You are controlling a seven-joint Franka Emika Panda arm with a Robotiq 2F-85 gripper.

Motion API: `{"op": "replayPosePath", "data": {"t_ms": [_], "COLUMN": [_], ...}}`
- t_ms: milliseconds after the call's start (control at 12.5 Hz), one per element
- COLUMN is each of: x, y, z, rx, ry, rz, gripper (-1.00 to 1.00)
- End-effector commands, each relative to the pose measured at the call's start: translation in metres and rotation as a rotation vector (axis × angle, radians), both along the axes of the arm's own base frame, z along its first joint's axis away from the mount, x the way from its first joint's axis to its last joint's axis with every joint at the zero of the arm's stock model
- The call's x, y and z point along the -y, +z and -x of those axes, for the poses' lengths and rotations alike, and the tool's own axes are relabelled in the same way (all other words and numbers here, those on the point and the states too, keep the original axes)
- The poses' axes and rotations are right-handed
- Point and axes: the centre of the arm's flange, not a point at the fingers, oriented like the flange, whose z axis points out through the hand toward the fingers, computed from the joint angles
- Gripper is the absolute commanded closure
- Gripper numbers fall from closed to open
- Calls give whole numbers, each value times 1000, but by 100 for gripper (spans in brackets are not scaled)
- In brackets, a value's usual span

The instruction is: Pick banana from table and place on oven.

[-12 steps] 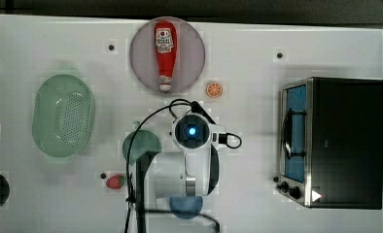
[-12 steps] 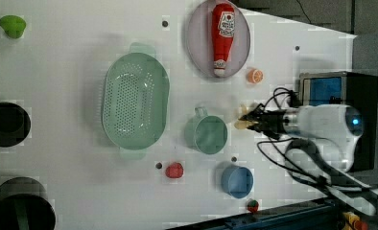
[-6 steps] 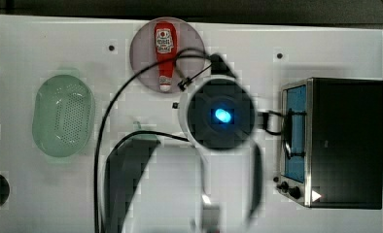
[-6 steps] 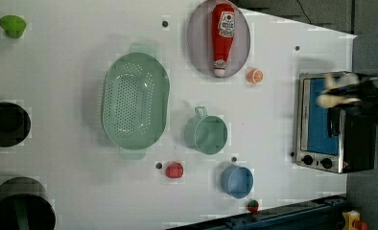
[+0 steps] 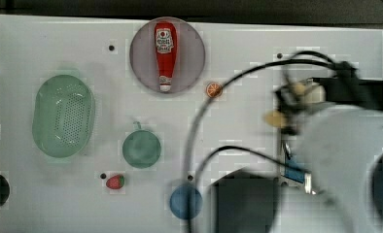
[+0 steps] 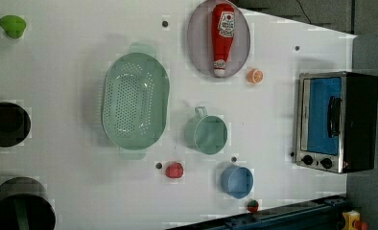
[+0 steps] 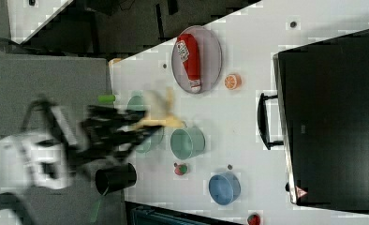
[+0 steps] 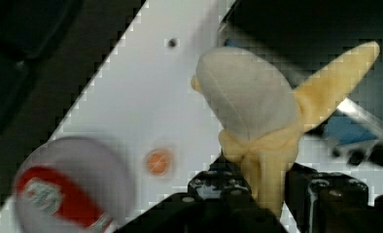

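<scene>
Banana (image 8: 257, 121) clamped by its lower peel in gripper (image 8: 267, 189), carried in the air, toaster oven (image 8: 325, 58) just beyond it. Risk: the narrow pinch lets it swing or slip loose short of the oven roof.

A pale cream-yellow peeled toy banana (image 8: 257, 126) with deeper yellow peel flaps is seen against the white flat bench (image 6: 81, 38). The black box-shaped toaster oven (image 6: 338, 122) is fronted in silver with blue-tinted glass. A red ketchup bottle (image 6: 223, 38) is labelled in white; the perforated oval colander (image 6: 135, 100) is coloured mint green.
</scene>
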Motion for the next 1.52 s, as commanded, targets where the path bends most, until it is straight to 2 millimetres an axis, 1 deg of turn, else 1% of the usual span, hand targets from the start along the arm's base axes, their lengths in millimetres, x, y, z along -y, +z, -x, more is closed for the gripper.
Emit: {"op": "replayPosePath", "data": {"t_ms": [80, 240, 320, 480, 560, 720, 800, 1040, 1120, 1200, 1280, 1360, 1440, 1520], "x": [98, 145, 164, 186, 191, 192, 190, 184, 177, 163, 142, 115, 87, 55], "y": [-80, -106, -119, -147, -161, -181, -185, -183, -175, -161, -143, -126, -111, -96], "z": [6, 11, 12, 7, 5, 4, 2, -3, -9, -20, -33, -43, -48, -50], "rx": [-152, -177, -189, -212, -229, -264, -268, -263, -248, -219, -187, -161, -144, -132], "ry": [69, 126, 170, 238, 244, 239, 242, 255, 270, 300, 341, 376, 373, 325], "rz": [-8, 26, 51, 99, 105, 89, 86, 87, 94, 107, 116, 113, 93, 59], "gripper": [45, 45, 45, 46, 37, -5, -28, -96, -100, -100, -100, -100, -100, -100]}}
